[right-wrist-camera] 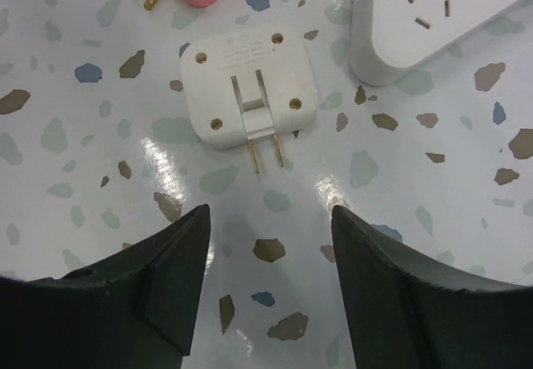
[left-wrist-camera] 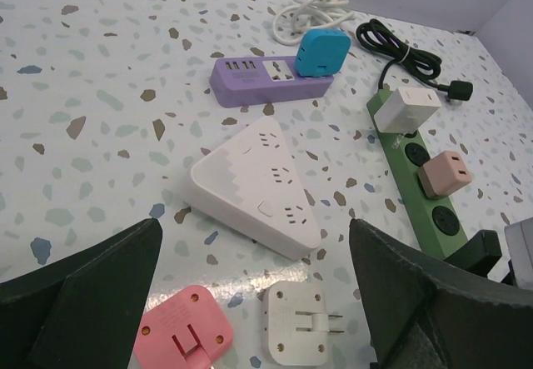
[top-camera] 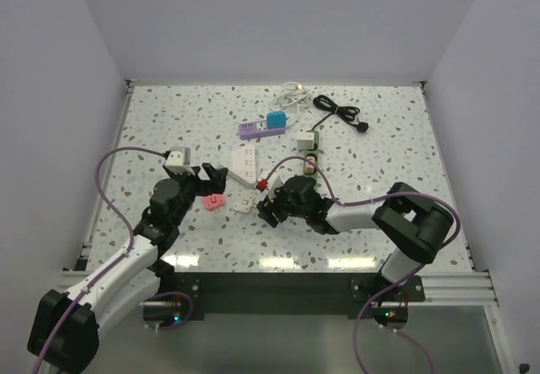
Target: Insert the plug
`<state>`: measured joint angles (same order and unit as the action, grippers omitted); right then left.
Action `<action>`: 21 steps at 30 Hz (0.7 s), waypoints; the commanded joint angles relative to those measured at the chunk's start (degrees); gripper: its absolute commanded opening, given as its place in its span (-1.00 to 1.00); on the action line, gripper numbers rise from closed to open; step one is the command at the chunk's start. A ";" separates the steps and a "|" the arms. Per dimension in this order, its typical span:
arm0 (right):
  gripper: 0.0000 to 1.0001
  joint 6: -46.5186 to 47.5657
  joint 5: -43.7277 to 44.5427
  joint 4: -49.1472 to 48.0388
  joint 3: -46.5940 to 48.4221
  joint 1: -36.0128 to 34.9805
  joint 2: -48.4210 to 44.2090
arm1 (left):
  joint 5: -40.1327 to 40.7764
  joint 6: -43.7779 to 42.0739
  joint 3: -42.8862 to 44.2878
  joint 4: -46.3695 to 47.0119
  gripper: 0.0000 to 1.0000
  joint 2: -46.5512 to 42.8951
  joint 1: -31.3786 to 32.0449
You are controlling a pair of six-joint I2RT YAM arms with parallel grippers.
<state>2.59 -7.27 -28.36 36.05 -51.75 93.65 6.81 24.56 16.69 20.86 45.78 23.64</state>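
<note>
A white flat plug (top-camera: 243, 206) lies on the table, its prongs pointing right, with a pink plug (top-camera: 213, 201) just left of it. A white triangular power strip (top-camera: 245, 163) lies just behind them. My left gripper (top-camera: 210, 181) is open and empty, above the pink plug. In the left wrist view the gripper (left-wrist-camera: 254, 240) frames the pink plug (left-wrist-camera: 183, 336), the white plug (left-wrist-camera: 298, 323) and the strip (left-wrist-camera: 254, 182). My right gripper (top-camera: 266, 199) is open and empty just right of the white plug. In the right wrist view the gripper (right-wrist-camera: 271, 215) sits just short of the plug's (right-wrist-camera: 246, 86) folded-out prongs.
A purple power strip (top-camera: 260, 128) with a blue adapter (top-camera: 277, 120) lies further back. A green strip (top-camera: 312, 159) carries a white adapter (top-camera: 306, 140) and a beige plug (left-wrist-camera: 444, 173). A black cable (top-camera: 340, 111) and a white cable (top-camera: 293, 95) lie at the far edge.
</note>
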 commanded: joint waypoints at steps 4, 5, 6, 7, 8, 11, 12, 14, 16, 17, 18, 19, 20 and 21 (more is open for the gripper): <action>0.24 1.63 -2.40 -6.36 3.23 -0.11 4.79 | 0.22 0.58 -0.43 -2.67 1.00 -2.45 -0.44; 0.23 1.63 -2.31 -6.79 3.50 -0.11 5.40 | 0.31 0.58 -0.43 -2.67 1.00 -2.45 -0.44; 0.23 1.63 -2.23 -6.97 3.67 -0.11 5.75 | 0.31 0.49 -0.52 -2.84 1.00 -2.45 -0.44; 0.23 1.80 -1.96 -7.06 3.76 -0.02 6.19 | 0.31 0.49 -0.34 -2.76 1.00 -2.36 -0.44; 0.23 1.89 -1.87 -7.32 4.20 -0.11 6.55 | 0.22 0.49 -0.34 -2.76 1.00 -2.27 -0.44; 0.23 2.16 -1.78 -7.94 4.90 -0.11 8.83 | 0.13 0.49 -0.34 -2.76 1.00 -2.18 -0.44; 0.23 2.07 -1.87 -8.11 5.25 -0.02 9.44 | 0.22 0.49 -0.34 -2.84 1.00 -2.19 -0.44; 0.22 2.16 -2.05 -8.20 6.04 -0.11 10.41 | 0.13 0.49 -0.25 -2.93 1.00 -2.19 -0.44; 0.19 2.24 -2.22 -8.29 6.66 -0.11 11.47 | 0.05 0.49 -0.25 -3.11 1.00 -2.54 -0.44; 0.14 2.16 -2.22 -8.12 6.75 -0.11 11.65 | 0.05 0.49 -0.25 -3.20 1.00 -2.54 -0.44; 0.09 2.16 -2.22 -8.03 6.75 -0.02 11.65 | 0.05 0.49 -0.17 -3.28 1.00 -2.71 -0.44; 0.03 2.16 -2.31 -7.94 6.75 -0.11 11.65 | 0.13 0.49 -0.16 -3.28 1.00 -2.71 -0.44; -0.10 2.24 -2.31 -7.77 6.75 -0.11 11.65 | 0.13 0.49 -0.16 -3.28 1.00 -2.71 -0.44; -0.15 2.33 -2.31 -7.59 6.84 -0.11 11.73 | -0.04 0.49 -0.25 -3.28 1.00 -2.71 -0.44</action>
<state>4.14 -8.62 -34.81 41.47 -51.75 104.75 6.83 24.53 16.47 17.67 43.79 23.64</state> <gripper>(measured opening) 0.435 0.997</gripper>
